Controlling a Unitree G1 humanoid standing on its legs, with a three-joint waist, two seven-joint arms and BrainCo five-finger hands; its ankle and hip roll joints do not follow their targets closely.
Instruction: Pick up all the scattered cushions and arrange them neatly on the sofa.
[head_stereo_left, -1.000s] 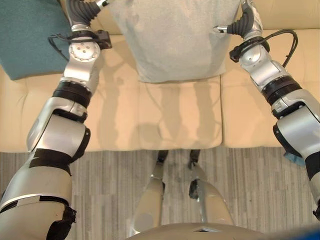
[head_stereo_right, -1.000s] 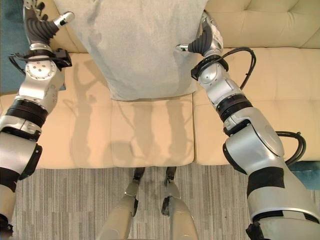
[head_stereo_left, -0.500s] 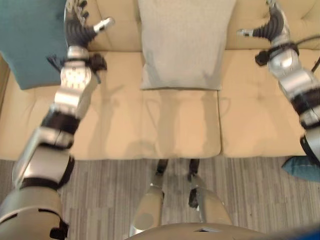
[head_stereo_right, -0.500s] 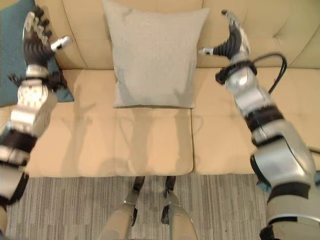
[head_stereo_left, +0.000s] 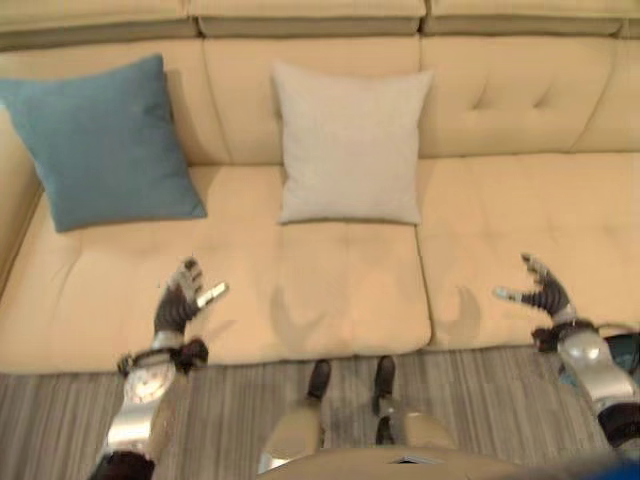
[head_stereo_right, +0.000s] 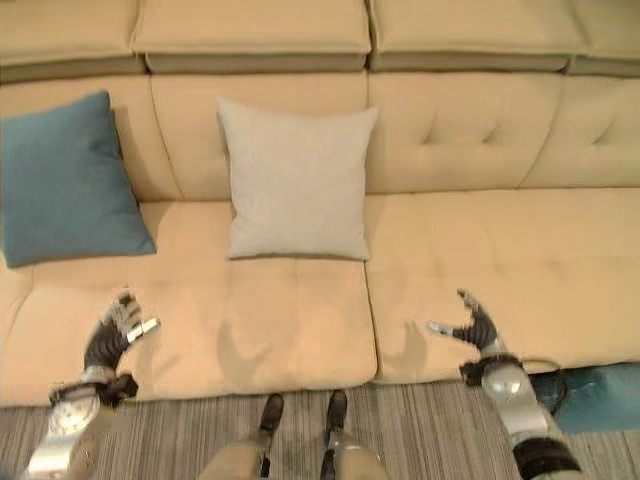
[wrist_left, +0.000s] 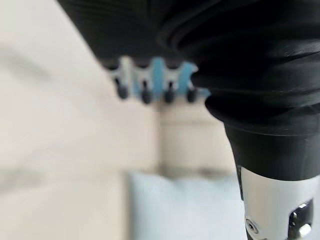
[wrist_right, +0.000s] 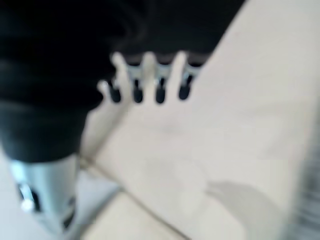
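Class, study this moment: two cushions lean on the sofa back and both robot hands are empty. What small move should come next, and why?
Probably turning the right hand toward the teal cushion lying on the floor by the sofa. Both hands are open and empty, the left hand included, and the blue cushion and grey cushion already stand against the backrest. The right seat is still free.

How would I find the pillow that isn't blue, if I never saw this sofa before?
Look at the long cream sofa. Two cushions lean upright against its backrest, and the grey cushion stands over the middle seat, to the right of the teal cushion by the sofa's left end. It is pale grey, closer to the sofa's colour, while its neighbour is deep blue-green.
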